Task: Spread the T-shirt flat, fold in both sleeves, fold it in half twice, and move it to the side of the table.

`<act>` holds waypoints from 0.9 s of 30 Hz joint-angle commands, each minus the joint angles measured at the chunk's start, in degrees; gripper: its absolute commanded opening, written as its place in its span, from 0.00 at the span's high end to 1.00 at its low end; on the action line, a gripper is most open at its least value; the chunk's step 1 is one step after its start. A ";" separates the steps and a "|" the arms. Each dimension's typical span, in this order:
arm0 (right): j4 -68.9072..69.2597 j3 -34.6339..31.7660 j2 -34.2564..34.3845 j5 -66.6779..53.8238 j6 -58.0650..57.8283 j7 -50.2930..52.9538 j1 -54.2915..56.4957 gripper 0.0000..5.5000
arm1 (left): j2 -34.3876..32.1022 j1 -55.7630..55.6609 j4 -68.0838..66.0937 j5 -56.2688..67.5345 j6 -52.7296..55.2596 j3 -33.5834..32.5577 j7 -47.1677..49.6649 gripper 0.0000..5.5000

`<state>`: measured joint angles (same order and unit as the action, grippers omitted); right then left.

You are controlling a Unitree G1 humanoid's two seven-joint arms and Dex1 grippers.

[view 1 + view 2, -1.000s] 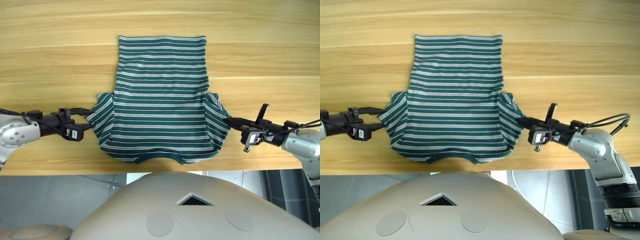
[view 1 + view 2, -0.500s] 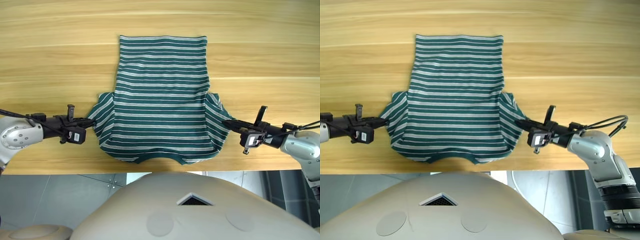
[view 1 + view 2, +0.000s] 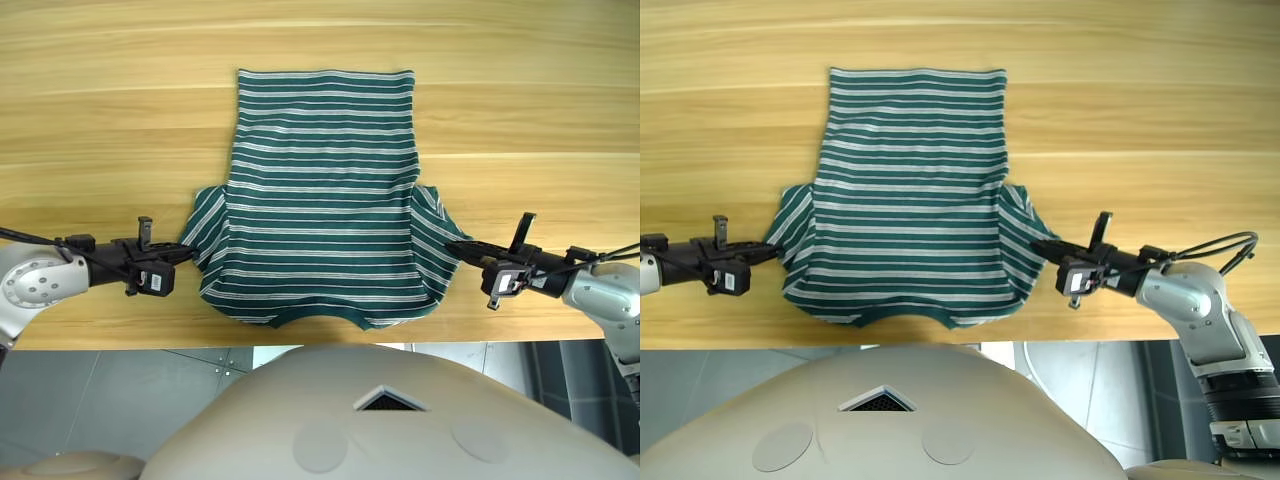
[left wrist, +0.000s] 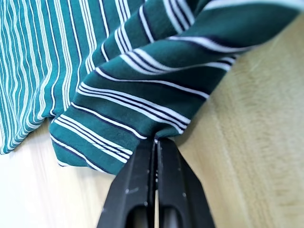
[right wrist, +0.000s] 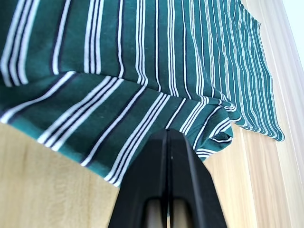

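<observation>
**Left sleeve drawn in a little, only that sleeve pinched**

The T-shirt point(image 3: 320, 190) lies flat in the middle of the desk point(image 3: 540, 110), its collar toward the near edge. Since a second ago the left sleeve point(image 3: 205, 225) sits a bit closer to the shirt body. This is because your left hand point(image 3: 183, 254), clenched on the sleeve edge, has turned and slid toward the near edge. Your right hand point(image 3: 455, 246), shut just above the tip of the right sleeve point(image 3: 435, 225), has hardly moved. I judge the spreading is finished and the sleeve folds are starting, though neither sleeve lies over the body yet.
</observation>
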<state>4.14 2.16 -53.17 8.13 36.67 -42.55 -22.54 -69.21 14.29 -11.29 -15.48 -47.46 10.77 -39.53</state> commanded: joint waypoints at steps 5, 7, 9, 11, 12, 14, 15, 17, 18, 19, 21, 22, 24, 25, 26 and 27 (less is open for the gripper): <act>0.48 -0.81 -1.34 -0.33 0.34 -0.49 -1.07 1.00 | -2.55 1.58 1.73 2.76 -0.73 -4.27 -1.34 0.99; 0.56 -0.84 -1.38 -0.37 0.34 -0.51 -1.18 1.00 | -2.71 1.46 1.77 3.12 -0.72 -5.14 -1.57 0.99; 0.58 -0.86 -1.44 -0.43 0.40 -0.56 -1.20 1.00 | -2.87 1.24 1.62 3.24 -0.72 -6.15 -1.64 0.99; 0.62 -0.85 -1.46 -0.43 0.48 -0.56 -1.31 1.00 | -3.00 1.16 1.93 3.49 -0.83 -7.06 -1.84 0.99; 0.63 -0.84 -1.45 -0.42 0.50 -0.54 -1.35 1.00 | -2.98 1.04 2.33 3.89 -1.08 -7.28 -2.01 0.99; 0.76 -0.81 -1.41 -0.40 0.52 -0.51 -1.46 1.00 | -2.72 0.72 3.50 5.25 -1.64 -7.45 -2.49 0.99; 0.79 -0.77 -1.38 -0.39 0.53 -0.51 -1.46 1.00 | -2.37 0.38 4.33 6.47 -1.73 -7.29 -2.97 0.99; 0.84 -0.60 -1.27 -0.38 0.50 -0.54 -1.30 1.00 | -1.48 -0.60 5.75 8.28 -1.78 -6.62 -3.83 0.99; 0.90 -0.46 -1.19 -0.33 0.47 -0.55 -1.22 1.00 | -0.93 -1.23 6.28 8.74 -1.69 -6.20 -4.13 0.99; 0.94 -0.36 -1.14 -0.31 0.45 -0.57 -1.17 1.00 | -0.41 -1.82 6.73 9.15 -1.60 -5.83 -4.40 0.99; 1.16 -0.24 -1.11 -0.30 0.40 -0.63 -1.19 1.00 | 0.36 -2.33 7.43 9.95 -1.42 -5.61 -4.88 0.99; 1.22 -0.21 -1.12 -0.30 0.40 -0.64 -1.23 1.00 | 0.82 -2.70 7.84 10.31 -1.35 -5.43 -5.14 0.99; 1.34 -0.17 -1.10 -0.27 0.42 -0.58 -1.38 1.00 | 2.45 -4.36 8.56 10.23 -0.91 -4.52 -5.44 0.99; 1.31 -0.09 -1.02 -0.22 0.44 -0.54 -1.33 1.00 | 3.61 -5.31 8.77 10.07 -0.55 -3.53 -5.80 0.99; 1.33 0.05 -0.97 -0.20 0.39 -0.57 -1.16 1.00 | 4.41 -5.80 8.78 9.45 -0.56 -2.81 -6.01 0.99; 1.39 0.20 -0.89 -0.15 0.34 -0.59 -0.99 1.00 | 5.42 -6.51 8.60 8.78 -0.41 -1.87 -6.30 0.99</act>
<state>4.85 2.25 -53.53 8.10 36.86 -42.63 -24.12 -65.07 9.27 -3.11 -5.37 -48.38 7.24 -44.67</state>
